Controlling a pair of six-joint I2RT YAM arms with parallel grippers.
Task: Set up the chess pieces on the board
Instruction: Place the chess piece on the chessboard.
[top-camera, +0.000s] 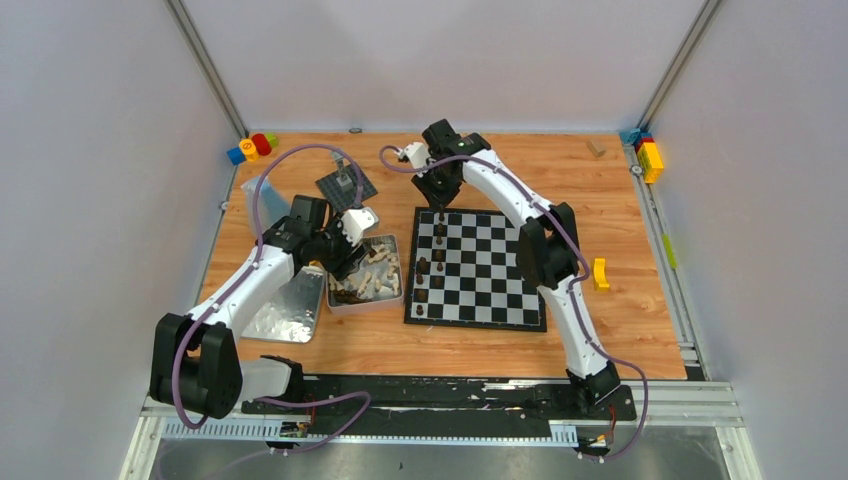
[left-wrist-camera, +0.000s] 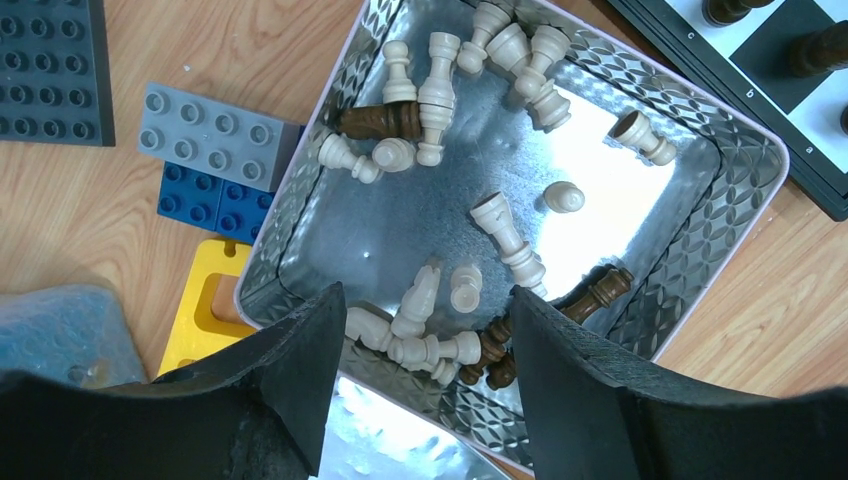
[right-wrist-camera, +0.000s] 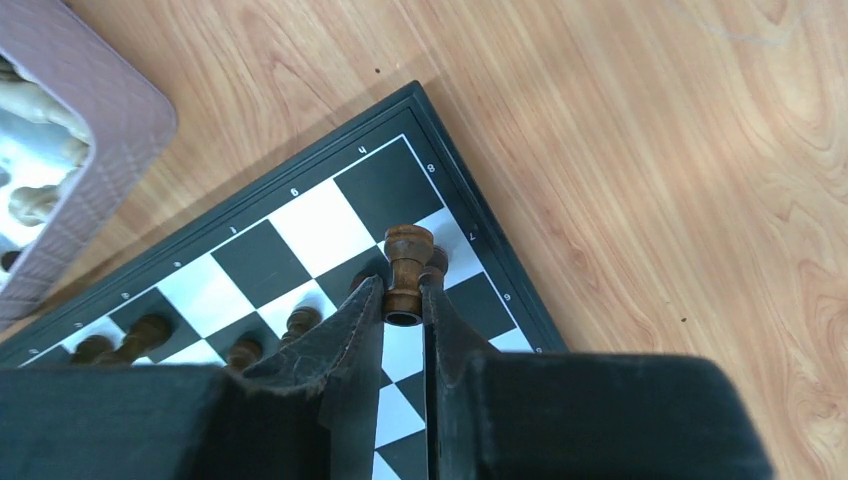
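My right hand (right-wrist-camera: 403, 300) is pressed tight on one dark brown piece (right-wrist-camera: 408, 255), pinching it between its two fingers over the far corner of the board (right-wrist-camera: 472, 225). I think I am putting this piece on its square there, at the end of a line of other dark pieces (right-wrist-camera: 300, 322) that stand along the same edge. I cannot tell if its bottom touches the board yet. Next I need to lower it straight, let go slowly, and lift away without knocking anything over. My left hand (left-wrist-camera: 425, 335) is spread wide and holds nothing. It hangs over the far left part of the tin (left-wrist-camera: 690, 250), which sits just beside the board. In the tin many cream pieces (left-wrist-camera: 437, 90) and a few brown ones (left-wrist-camera: 380, 120) lie on their sides in a jumble. I think this hand is getting ready to pick one, and it should go for a piece that lies apart from the others. The pieces look like smooth wood, small and round, with fat bottoms and thin necks, so they may roll. The tin is shiny metal with a bumpy pattern on its walls. The board is flat, with black and silvery squares and a black rim. The bench (right-wrist-camera: 650, 150) is wood with wavy lines. Studded toy bricks (left-wrist-camera: 215, 135) lie beside the tin.
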